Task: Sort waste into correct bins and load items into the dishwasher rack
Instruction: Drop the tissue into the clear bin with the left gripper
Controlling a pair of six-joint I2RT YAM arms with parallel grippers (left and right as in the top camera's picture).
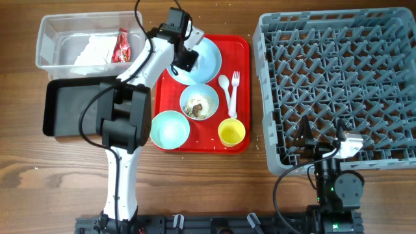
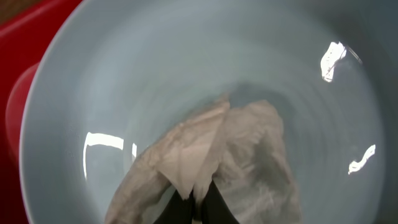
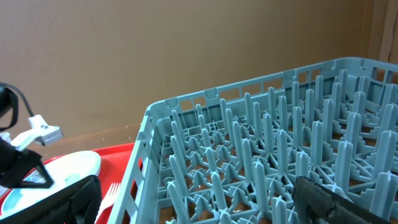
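My left gripper hangs over the pale-blue plate at the back of the red serving tray. In the left wrist view its fingers are shut on a crumpled white paper lying on the plate. The clear tub holds white paper and the red-and-white wrapper. The black tray lies in front of it. A bowl holds brown scraps with rice. My right gripper is open over the near edge of the dishwasher rack.
On the red tray are also an empty mint bowl, a yellow cup, a white spoon and a white fork. The right wrist view shows the rack's pegs, the fork and the plate.
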